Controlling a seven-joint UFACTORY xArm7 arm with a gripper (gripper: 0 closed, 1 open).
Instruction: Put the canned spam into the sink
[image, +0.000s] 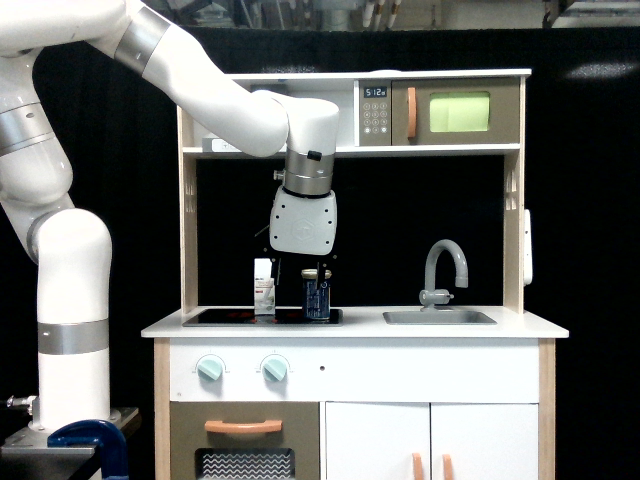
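The microwave display (375, 92) on the upper shelf is read as roughly "5:12"; the last digit is unclear. White marks are seen on the canned spam (316, 297), but no word on it can be made out. The tin is stood upright on the dark stovetop (230, 316) of the counter (540, 326), beside a white slim carton (264, 286). The sink (440, 317) is set well apart toward the exterior view's right; its contents cannot be seen. The tool (304, 264) is held just above the tin; it is released, not clenched.
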